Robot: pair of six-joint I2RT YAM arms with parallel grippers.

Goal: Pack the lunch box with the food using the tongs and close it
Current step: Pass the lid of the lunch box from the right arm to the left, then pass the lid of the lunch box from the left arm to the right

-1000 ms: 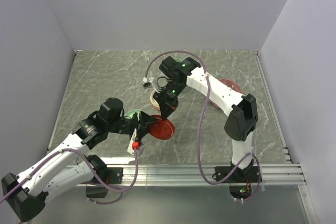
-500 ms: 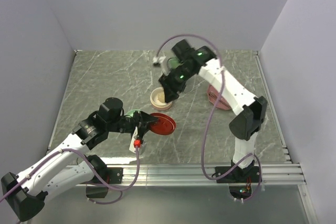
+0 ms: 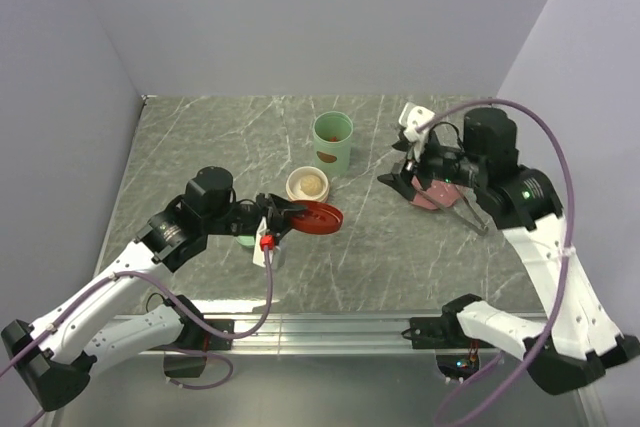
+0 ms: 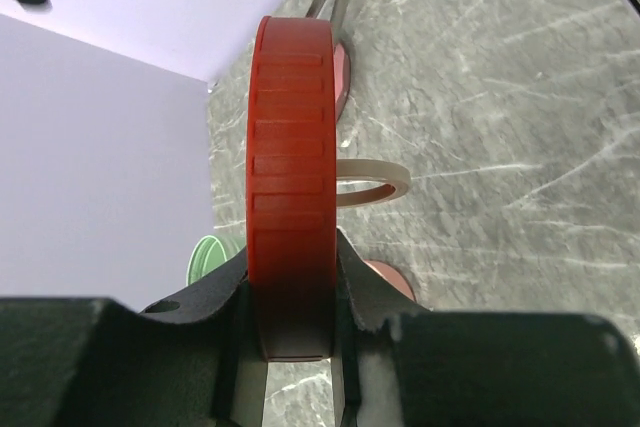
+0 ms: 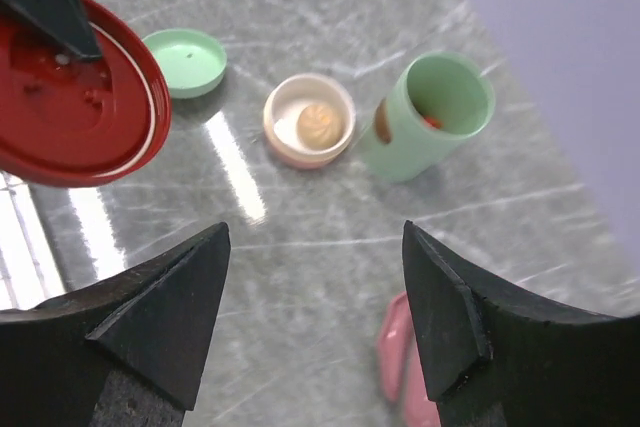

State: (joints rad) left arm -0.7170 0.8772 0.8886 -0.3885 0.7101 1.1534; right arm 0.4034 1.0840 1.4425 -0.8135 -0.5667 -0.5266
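My left gripper (image 3: 287, 213) is shut on a round red lid (image 3: 318, 217), which stands edge-on between the fingers in the left wrist view (image 4: 290, 177). Behind it sits a beige bowl (image 3: 307, 184) holding a pale dumpling (image 5: 317, 124). The green cup-shaped container (image 3: 332, 140) stands upright with orange-red food (image 5: 430, 119) inside. My right gripper (image 3: 405, 173) hangs open and empty over the pink plate (image 3: 432, 197); any food on the plate is hidden. The silver tongs (image 3: 472, 215) lie at the plate's right side.
A flat green lid (image 5: 185, 62) lies on the table under my left arm. The grey marble table (image 3: 200, 147) has raised metal rails at its left, right and near edges. Grey walls close in the back and both sides.
My right arm swung from beside the red lid, past the beige bowl, to the right over the pink plate, and its jaws opened. My left gripper closed on the red lid and shifted it slightly right.
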